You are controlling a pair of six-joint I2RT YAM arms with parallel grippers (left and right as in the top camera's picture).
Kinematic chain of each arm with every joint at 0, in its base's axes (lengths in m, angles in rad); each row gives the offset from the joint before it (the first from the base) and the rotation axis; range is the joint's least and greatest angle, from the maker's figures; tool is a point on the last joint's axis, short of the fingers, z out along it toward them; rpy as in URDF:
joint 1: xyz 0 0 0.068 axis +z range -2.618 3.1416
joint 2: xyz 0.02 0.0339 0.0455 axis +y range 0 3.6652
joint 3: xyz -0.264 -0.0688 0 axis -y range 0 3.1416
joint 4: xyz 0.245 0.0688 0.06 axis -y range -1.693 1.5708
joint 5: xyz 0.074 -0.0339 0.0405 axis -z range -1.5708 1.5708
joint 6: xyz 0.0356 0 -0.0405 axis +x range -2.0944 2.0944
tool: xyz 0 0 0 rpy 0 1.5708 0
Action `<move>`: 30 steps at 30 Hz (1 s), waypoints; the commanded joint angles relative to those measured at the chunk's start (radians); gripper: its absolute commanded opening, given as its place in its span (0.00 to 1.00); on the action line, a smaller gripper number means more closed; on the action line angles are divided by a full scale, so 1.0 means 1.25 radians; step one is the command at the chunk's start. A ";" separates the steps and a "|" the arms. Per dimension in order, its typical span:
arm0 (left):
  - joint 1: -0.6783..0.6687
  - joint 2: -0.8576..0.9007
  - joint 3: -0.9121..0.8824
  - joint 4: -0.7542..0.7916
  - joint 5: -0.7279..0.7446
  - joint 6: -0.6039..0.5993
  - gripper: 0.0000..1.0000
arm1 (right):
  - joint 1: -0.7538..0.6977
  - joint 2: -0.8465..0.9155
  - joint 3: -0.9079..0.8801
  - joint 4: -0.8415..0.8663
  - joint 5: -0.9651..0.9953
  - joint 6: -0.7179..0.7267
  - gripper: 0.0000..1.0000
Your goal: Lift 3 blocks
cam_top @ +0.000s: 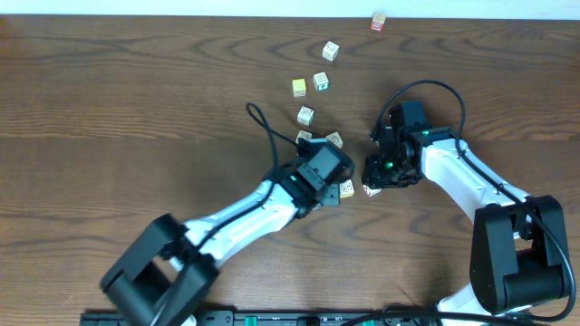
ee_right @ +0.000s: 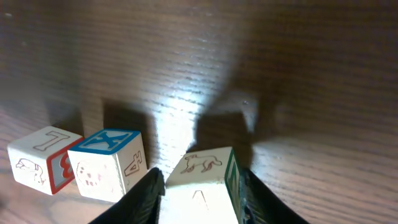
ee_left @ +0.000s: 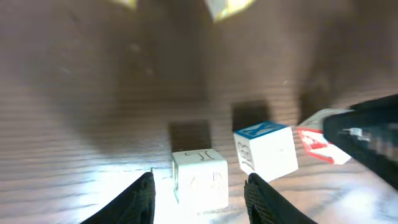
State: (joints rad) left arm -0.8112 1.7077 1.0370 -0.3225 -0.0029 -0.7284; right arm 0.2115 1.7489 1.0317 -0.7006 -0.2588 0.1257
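Note:
A pale block (ee_right: 202,186) with a reddish animal print and a green side sits between the fingers of my right gripper (ee_right: 200,176), which is part open and not yet closed on it. From the left wrist, that block (ee_left: 316,144) shows a red mark at the right edge. My left gripper (ee_left: 200,179) stands open around a second pale block (ee_left: 199,177) with a T on top, with a gap on each side. A third block (ee_left: 267,152) with a blue-framed top stands just right of it. Overhead, the two grippers (cam_top: 343,188) (cam_top: 370,188) are close together at mid-table.
More small cubes lie scattered beyond the grippers: pale ones (cam_top: 331,51) (cam_top: 321,81) (cam_top: 305,115) (cam_top: 334,139), a yellow-faced cube (cam_top: 299,87) and a red cube (cam_top: 379,22) near the far edge. A black cable (cam_top: 263,122) loops by the left arm.

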 commanded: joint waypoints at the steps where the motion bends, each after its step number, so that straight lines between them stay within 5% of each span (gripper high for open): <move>1: 0.019 -0.092 -0.006 -0.025 -0.008 0.053 0.48 | 0.000 -0.017 -0.002 0.008 -0.006 0.006 0.34; 9: 0.052 -0.128 -0.006 -0.115 -0.088 0.081 0.53 | -0.041 -0.017 0.008 -0.002 -0.007 0.006 0.27; 14: 0.055 -0.098 -0.006 -0.125 -0.095 0.083 0.53 | -0.071 -0.017 0.032 -0.028 -0.006 -0.011 0.35; 23: 0.055 -0.017 -0.007 -0.135 -0.090 0.077 0.51 | -0.096 -0.016 0.047 -0.070 0.027 -0.012 0.13; 27: 0.055 0.031 -0.007 -0.137 -0.078 0.047 0.46 | -0.095 -0.015 0.036 -0.094 0.081 -0.010 0.04; 29: 0.055 0.049 -0.007 -0.132 -0.064 0.046 0.39 | -0.095 -0.010 0.020 -0.086 0.090 -0.005 0.02; 30: 0.055 0.057 -0.007 -0.130 -0.056 0.046 0.27 | -0.095 -0.006 0.010 -0.082 0.089 -0.005 0.01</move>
State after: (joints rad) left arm -0.7460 1.7504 1.0370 -0.4896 -0.0963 -0.6579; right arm 0.0990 1.7489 1.0737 -0.8101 -0.1860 0.1184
